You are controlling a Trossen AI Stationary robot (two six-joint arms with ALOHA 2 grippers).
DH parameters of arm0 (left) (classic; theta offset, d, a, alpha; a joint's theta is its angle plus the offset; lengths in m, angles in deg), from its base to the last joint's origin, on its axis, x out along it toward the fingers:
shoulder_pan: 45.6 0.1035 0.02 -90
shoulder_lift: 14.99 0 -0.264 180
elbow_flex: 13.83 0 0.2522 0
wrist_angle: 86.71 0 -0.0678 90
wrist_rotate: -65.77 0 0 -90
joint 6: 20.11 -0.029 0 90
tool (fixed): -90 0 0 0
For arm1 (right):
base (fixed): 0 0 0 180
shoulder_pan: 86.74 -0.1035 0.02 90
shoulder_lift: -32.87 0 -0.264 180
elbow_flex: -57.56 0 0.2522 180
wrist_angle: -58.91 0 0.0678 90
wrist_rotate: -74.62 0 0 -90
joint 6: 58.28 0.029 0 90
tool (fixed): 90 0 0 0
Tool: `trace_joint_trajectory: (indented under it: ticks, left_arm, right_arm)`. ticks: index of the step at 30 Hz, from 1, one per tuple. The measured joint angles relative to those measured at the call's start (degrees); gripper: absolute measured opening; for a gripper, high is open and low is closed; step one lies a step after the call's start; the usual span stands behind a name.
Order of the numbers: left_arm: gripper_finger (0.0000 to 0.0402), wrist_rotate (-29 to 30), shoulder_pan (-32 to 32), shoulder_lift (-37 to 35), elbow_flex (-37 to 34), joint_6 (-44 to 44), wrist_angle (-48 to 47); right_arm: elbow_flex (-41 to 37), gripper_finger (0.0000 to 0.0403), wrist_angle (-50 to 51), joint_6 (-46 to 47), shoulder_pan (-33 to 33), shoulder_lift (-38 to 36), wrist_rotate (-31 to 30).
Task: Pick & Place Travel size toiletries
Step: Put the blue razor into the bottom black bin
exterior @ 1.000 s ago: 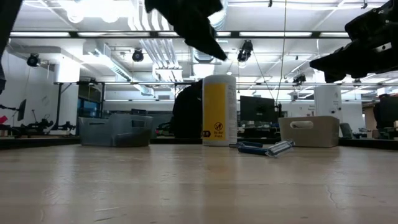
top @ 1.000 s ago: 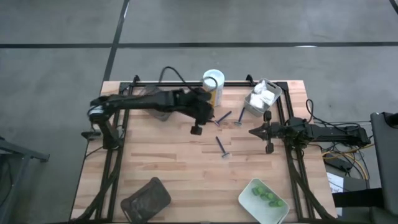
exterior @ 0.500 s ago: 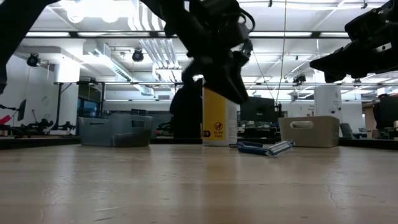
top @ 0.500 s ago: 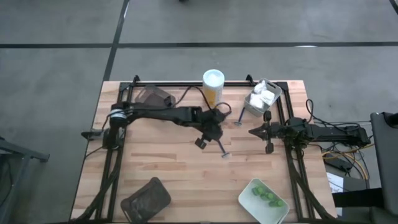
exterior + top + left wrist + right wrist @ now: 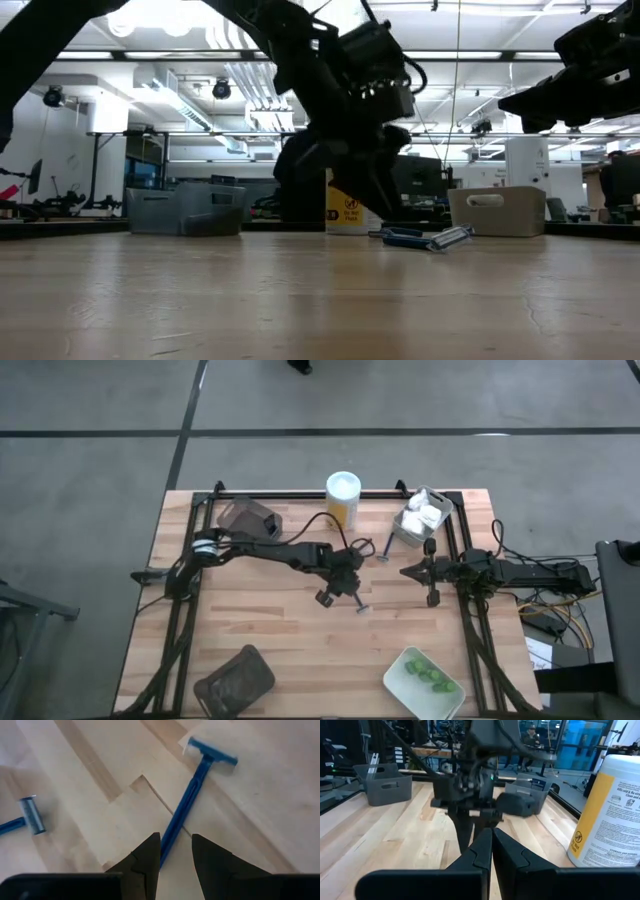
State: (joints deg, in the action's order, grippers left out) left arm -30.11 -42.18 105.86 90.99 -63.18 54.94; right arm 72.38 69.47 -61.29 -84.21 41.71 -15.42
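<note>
Blue razor (image 5: 192, 802) handle between half-open left tool (image 5: 176, 851) fingers.

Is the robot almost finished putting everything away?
Not yet. White lumpy packets sit in a pale tray and green pieces in another. The left tool straddles a blue-handled razor, not gripping yet. Another razor and the yellow white-capped bottle remain out.

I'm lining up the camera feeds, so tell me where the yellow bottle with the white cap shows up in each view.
High view: yellow bottle at the table's far edge, centre, white cap up.
Low view: mid-picture, mostly hidden behind the left arm; only the lower label shows.
Left wrist view: not in it.
Right wrist view: at the right edge.
Shared landmark: the left gripper, in view wherever the bottle shows.
</note>
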Motion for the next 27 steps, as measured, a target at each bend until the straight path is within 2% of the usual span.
trace_joint_trajectory:
  ticks: [7,27]
  left_arm:
    - [0.0117,4.4,0.0,1.4,-0.2,-3.0,5.1]
    - [0.0117,0.3,0.3,4.2,-0.4,-1.9,4.6]
  right_arm:
    - [0.0,0.0008,0.0,0.0,0.0,0.0,0.0]
    - [0.0,0.0008,0.0,0.0,0.0,0.3,0.0]
